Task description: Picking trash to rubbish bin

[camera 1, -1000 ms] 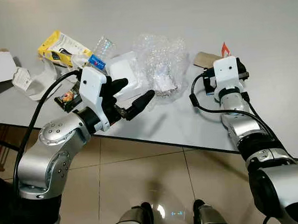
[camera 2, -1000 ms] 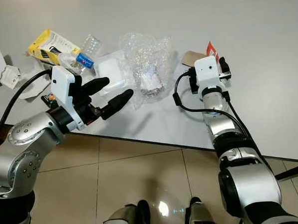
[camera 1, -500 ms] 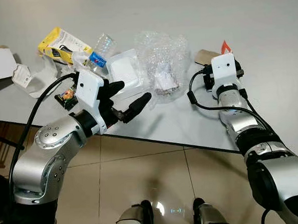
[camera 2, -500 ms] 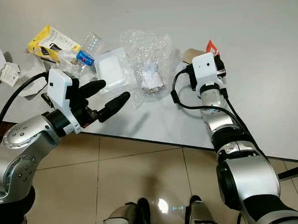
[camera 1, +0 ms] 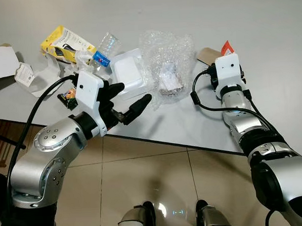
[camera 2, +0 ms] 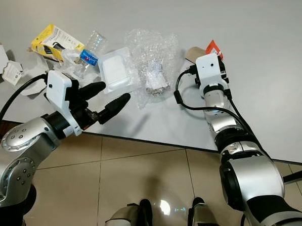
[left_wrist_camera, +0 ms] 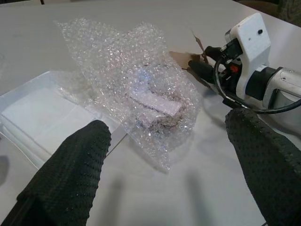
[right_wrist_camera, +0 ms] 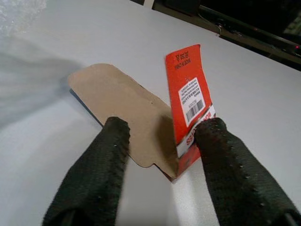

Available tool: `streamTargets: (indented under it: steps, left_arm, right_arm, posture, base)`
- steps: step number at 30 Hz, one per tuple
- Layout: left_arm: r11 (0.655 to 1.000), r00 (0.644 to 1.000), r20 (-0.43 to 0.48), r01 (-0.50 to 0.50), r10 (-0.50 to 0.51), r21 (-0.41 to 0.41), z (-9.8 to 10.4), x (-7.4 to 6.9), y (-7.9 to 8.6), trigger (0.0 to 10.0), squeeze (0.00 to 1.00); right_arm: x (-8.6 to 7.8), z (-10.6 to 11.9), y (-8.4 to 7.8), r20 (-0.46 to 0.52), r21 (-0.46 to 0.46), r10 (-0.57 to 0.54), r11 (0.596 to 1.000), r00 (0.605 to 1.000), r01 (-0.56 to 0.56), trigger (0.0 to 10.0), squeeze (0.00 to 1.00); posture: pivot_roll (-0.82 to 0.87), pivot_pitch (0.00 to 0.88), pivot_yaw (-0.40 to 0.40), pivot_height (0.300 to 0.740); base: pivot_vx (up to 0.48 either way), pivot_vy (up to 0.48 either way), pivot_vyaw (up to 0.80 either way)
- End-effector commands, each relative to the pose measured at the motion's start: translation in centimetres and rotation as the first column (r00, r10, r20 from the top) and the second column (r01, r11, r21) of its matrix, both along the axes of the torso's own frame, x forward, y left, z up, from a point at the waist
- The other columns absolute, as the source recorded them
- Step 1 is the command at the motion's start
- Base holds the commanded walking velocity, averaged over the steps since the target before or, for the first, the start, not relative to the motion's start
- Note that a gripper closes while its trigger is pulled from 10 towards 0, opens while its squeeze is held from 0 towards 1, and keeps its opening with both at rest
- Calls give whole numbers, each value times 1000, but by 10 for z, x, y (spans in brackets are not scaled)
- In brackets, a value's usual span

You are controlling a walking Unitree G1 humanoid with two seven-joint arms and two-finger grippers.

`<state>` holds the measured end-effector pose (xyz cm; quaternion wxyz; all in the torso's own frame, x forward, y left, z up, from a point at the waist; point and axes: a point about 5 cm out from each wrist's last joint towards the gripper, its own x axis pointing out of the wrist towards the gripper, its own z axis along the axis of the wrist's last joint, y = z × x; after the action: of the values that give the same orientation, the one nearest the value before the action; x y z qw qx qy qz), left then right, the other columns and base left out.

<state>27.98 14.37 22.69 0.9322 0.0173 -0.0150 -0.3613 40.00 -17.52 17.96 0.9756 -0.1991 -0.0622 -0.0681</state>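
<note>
Right wrist: card [right_wrist_camera: 141, 127] between fingers [right_wrist_camera: 94, 174].

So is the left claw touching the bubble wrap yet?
Apart. In the left wrist view the left claw is open, and bare table shows between both fingers and the bubble wrap.

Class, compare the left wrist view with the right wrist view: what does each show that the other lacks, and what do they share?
Left wrist view alone: the left gripper, fingers wide apart, facing the bubble wrap with a white plastic tray beside it. Right wrist view alone: the orange barcode label standing up from the card, read close. Shared: the white table, the brown cardboard card, and the right gripper, its open fingers either side of that card.
</note>
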Motion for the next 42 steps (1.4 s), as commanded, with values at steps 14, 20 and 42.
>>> streamTargets:
  steps: [14, 20, 42]
  left_arm:
    - [1000, 1000, 1, -16, 16, 11, 2, -4, 6, 10000, 0]
    - [1000, 1000, -1, -16, 16, 14, 2, -3, 7, 10000, 0]
    - [1000, 1000, 6, -14, 14, 11, 1, 1, 4, 10000, 0]
  right_arm:
    - [-5, -20, -1, -73, -11, -16, 1000, 997, 15, 0, 0]
    - [-6, -23, -2, -75, -17, -27, 1000, 997, 26, 0, 0]
    - [-19, -38, -15, -41, 6, -77, 997, 996, 77, 0, 0]
  posture:
    - [263, 292, 149, 740]
    - [264, 286, 150, 740]
    - [248, 262, 146, 740]
  base:
    - [0, 0, 0]
    - [0, 0, 0]
    - [0, 0, 0]
